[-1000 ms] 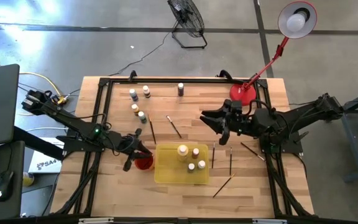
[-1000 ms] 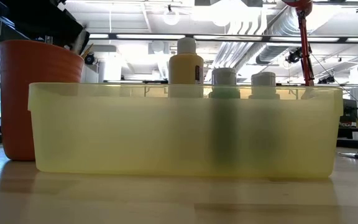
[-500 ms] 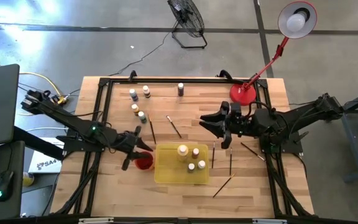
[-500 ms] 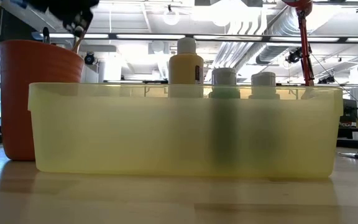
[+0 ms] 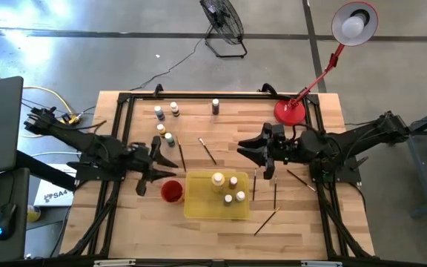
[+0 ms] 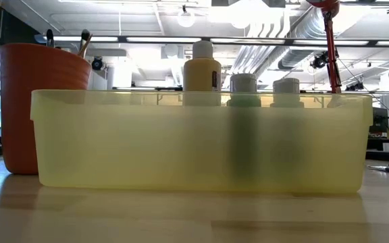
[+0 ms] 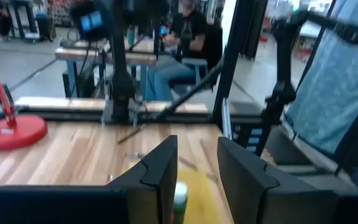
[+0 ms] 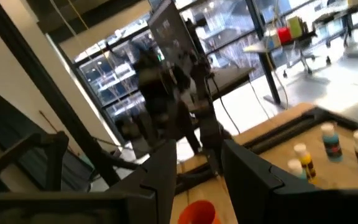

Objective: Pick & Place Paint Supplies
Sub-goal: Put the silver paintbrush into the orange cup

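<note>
While some paint things are already put away, a lot of the job is left. Four bottles stand in the yellow tray (image 5: pixel 199 208): a big yellowish bottle (image 5: pixel 218 180) and three small ones (image 5: pixel 234 193) with pale caps. The red cup (image 5: pixel 172 192) sits just beside the tray, and in the low view two brush tips (image 6: pixel 84 40) poke out of it.

Four small bottles (image 5: pixel 166 132) wait in a loose bunch on the far left part of the table (image 5: pixel 221 130), and one dark bottle (image 5: pixel 216 107) stands alone near the far edge. Thin dark brushes (image 5: pixel 207 151) lie flat on the wood, two near the middle and more (image 5: pixel 275 194) near the tray's right side. I think there are about six loose brushes, but they are so thin that it is hard to count.

The left tool (image 5: pixel 153 165) hangs near the cup, on its far left side, with its fingers spread a little and nothing between them. The right tool (image 5: pixel 260 154) hangs over the middle right of the table, also a little spread and empty.

The table is pale wood with long stripes. The tray is see-through yellow plastic with smooth, straight walls. The cup is round and plain. The bottles are little round tubes with ribbed-looking caps.
</note>
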You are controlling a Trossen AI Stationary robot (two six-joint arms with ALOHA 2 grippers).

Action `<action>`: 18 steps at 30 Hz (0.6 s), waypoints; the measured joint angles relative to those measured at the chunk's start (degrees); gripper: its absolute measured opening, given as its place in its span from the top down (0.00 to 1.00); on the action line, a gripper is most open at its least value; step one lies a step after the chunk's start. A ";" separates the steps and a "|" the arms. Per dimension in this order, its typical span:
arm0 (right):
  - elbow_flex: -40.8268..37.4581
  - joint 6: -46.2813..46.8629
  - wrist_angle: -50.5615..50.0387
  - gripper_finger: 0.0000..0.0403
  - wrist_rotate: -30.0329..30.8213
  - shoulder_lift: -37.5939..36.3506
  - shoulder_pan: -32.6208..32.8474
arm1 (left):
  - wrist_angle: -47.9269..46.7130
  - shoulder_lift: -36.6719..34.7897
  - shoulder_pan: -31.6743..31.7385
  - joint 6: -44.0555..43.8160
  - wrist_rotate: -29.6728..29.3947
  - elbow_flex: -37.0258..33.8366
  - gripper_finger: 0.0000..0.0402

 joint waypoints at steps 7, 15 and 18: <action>0.00 9.39 -13.02 0.71 1.75 0.01 0.00 | -0.17 -0.02 0.00 0.72 -0.20 6.14 0.72; 0.00 33.90 -42.70 0.71 -0.11 0.01 -0.02 | 0.13 0.00 0.00 4.60 -1.68 8.01 0.72; 0.00 41.17 -53.28 0.71 -4.82 0.01 -0.02 | 0.18 0.00 0.00 4.66 -3.53 8.01 0.72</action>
